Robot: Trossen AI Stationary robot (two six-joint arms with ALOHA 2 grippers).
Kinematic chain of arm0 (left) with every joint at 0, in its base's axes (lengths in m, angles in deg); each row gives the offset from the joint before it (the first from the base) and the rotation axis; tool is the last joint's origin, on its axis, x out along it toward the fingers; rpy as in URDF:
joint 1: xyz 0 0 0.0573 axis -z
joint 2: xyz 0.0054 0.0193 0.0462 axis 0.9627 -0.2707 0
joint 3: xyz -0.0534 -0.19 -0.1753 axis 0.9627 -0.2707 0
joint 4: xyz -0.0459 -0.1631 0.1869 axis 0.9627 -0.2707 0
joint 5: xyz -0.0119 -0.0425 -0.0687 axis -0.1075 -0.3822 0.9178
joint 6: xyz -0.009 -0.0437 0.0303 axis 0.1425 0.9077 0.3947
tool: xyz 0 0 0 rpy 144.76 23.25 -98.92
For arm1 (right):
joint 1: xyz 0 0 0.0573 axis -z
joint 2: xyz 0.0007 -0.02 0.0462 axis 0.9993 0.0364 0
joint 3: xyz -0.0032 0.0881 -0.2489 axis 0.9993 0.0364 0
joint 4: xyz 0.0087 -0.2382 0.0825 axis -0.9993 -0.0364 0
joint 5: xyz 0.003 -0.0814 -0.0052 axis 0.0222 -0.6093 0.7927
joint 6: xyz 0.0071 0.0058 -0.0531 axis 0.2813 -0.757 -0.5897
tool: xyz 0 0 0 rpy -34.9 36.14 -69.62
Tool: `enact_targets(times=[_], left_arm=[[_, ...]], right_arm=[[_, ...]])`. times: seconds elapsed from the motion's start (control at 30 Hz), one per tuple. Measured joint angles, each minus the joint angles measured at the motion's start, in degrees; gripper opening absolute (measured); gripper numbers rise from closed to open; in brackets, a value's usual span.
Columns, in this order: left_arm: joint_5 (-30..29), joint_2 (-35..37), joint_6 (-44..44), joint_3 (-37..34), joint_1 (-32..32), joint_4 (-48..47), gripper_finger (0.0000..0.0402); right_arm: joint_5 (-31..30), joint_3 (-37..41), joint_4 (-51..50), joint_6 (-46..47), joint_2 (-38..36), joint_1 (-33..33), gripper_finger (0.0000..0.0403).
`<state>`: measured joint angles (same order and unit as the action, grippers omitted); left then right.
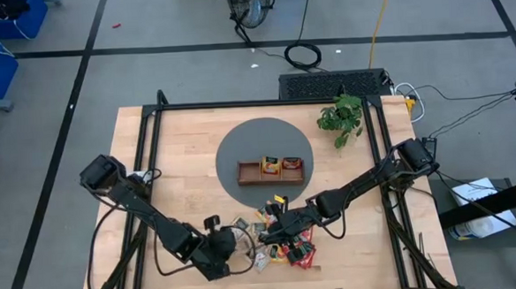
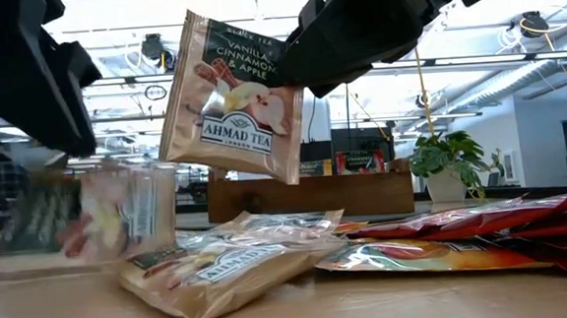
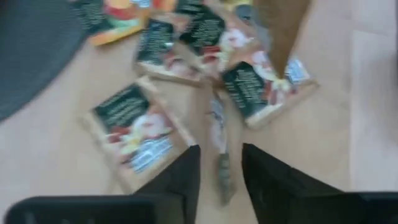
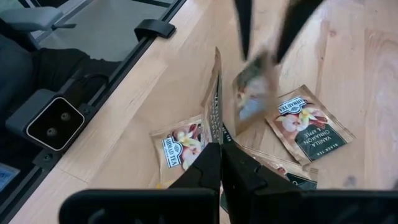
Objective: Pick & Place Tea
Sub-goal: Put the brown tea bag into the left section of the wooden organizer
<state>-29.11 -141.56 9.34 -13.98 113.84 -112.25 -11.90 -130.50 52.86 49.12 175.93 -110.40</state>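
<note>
Near the surface's front edge, the right pincer is pinching one tea sachet edge-on, raised above the loose sachets lying there. The left pincer hangs beside them, fingers spread around a blurred sachet without clearly gripping it.

A wooden table carries a round grey mat with a brown tray on it; sachets sit in two of the tray's compartments. A plant stands near the table's far right corner. Both dark arms reach inward to a loose pile of tea sachets near the front edge. The left gripper is at the pile's left side, the right gripper over its middle. Cables lie on the floor beyond.
</note>
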Motion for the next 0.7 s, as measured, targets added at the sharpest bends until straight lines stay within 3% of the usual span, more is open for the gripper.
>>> enact_targets(times=[0.13, 0.23, 0.3, 0.43, 0.57, 0.7], left_arm=[[-7.5, 3.9, 1.4, 0.0, 1.2, -6.2, 0.0156], [-21.3, 5.8, 2.4, 0.0, 4.9, -14.2, 0.016], [-29.3, 6.6, 7.7, 0.0, 7.2, -21.9, 0.016], [-32.2, 10.2, 13.0, -1.2, 7.9, -30.2, 0.0151], [-32.6, 18.0, 1.2, -9.2, 7.1, -18.4, 0.0115], [-23.0, 29.4, -20.7, -21.7, 1.6, 6.4, 0.0064]], right_arm=[[0.0, 0.0, -0.8, -0.2, 0.0, 0.3, 0.0], [0.0, 0.0, -1.4, -0.3, 0.0, 0.4, 0.0], [0.2, 0.0, -1.5, -0.8, 0.0, 0.4, 0.0], [2.1, 0.0, -1.2, -2.5, 0.0, 0.6, 0.0], [3.6, 0.0, -0.7, -4.9, -0.5, 1.9, 0.0], [8.2, 0.0, 1.8, -6.3, -0.7, 3.5, 0.0]])
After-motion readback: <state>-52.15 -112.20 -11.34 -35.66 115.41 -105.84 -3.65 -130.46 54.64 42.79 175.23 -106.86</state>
